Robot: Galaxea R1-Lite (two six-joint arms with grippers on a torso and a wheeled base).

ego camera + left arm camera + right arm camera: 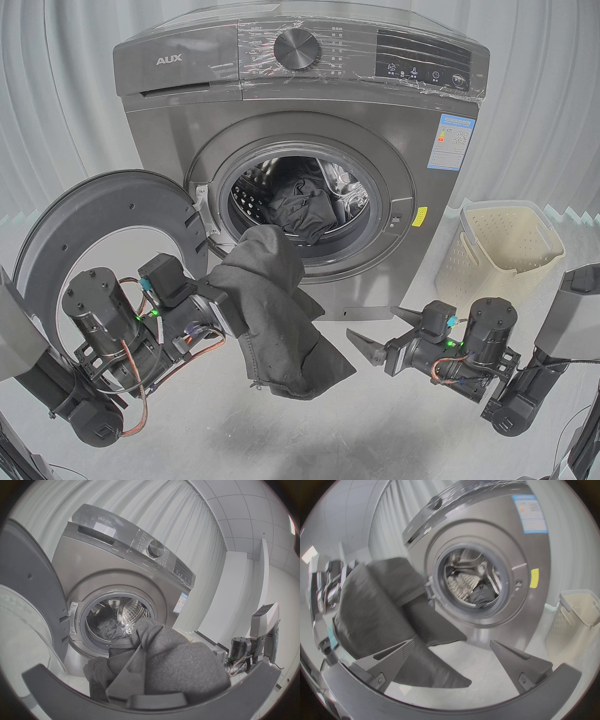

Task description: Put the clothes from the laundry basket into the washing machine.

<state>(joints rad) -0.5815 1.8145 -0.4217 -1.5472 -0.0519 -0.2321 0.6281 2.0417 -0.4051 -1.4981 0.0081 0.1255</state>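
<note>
In the lower left of the head view, the left gripper (220, 312) pinches a dark garment (281, 325); its fingertips are buried in the cloth, and one finger (131, 670) shows against the fabric in the left wrist view. At lower right, the right gripper (374, 326) is spread and carries nothing, with its fingers aimed toward the hanging cloth. The garment's long axis runs diagonally. Its upper end lies against the lower-left rim of the machine's opening (234, 187), and whether it touches the rim cannot be told. Its lower end hangs free toward the frame's lower centre, above the floor (312, 431). The opening therefore lies ahead of and above the left gripper, toward the upper right in the frame, and the left arm is the nearer one. Judgement: the coming move is a forward and upward push so that the trailing end clears the rim. To the left, the door (81, 212) stands swung wide. Beyond it, inside the washing machine (187, 125), another dark garment (303, 209) rests in the drum. At far right, the laundry basket (500, 207) stands beside the machine, and no clothes are visible in it.
</note>
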